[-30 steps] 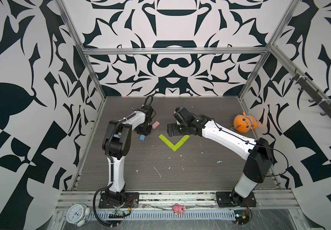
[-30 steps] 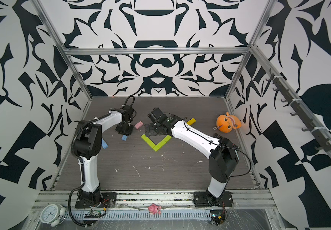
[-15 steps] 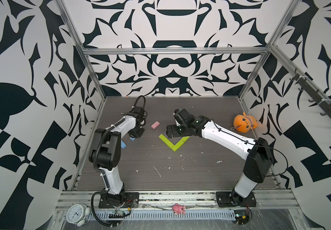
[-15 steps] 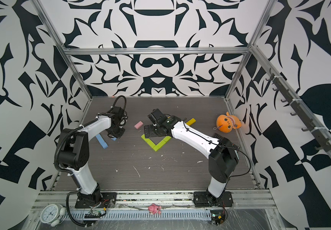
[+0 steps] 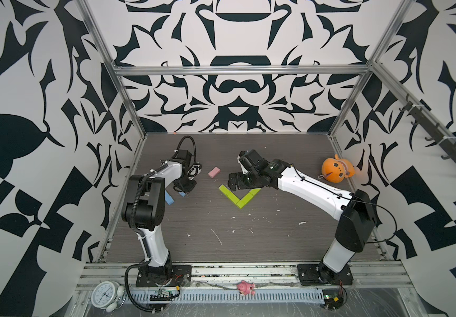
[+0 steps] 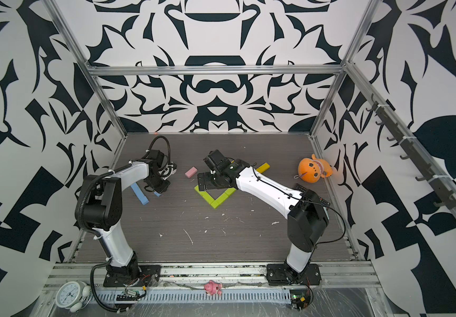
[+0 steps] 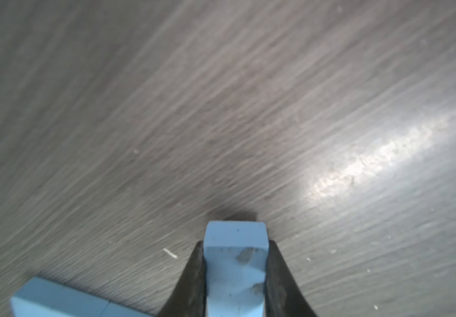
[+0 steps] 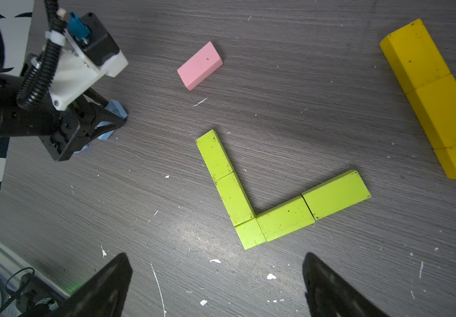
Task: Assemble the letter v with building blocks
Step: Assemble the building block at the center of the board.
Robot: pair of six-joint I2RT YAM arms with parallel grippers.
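The letter v point(image 8: 284, 218) is laid flat near the middle of the table point(image 5: 248, 241). It is built of five lime green blocks: two long ones set end to end for each stroke and a short one point(image 8: 250, 233) at the corner where the strokes meet. The blocks are butted together with only hairline seams between them, presumably so that each stroke reads as one unbroken line. The angle is wide, close to a right angle. The faces are matte and speckled with dark marks. The figure is judged to be essentially complete.

A pink block point(image 8: 200, 66) is left lying apart, beyond the open end of the v, and a row of yellow blocks point(image 8: 435, 96) is seen well off to one side. Neither is used in the letter.

The right gripper point(image 8: 216, 256) is held above the v with its jaws spread wide and nothing between them, a pose that would suit checking or nudging a stroke. The left gripper point(image 7: 235, 247) is clamped on a small light blue block point(image 7: 235, 271), low over the table. It is beside a light blue row point(image 7: 65, 299) and well away from the v. It is judged that spare blocks are being kept there, clear of the letter. Whether the held block touches the table cannot be told
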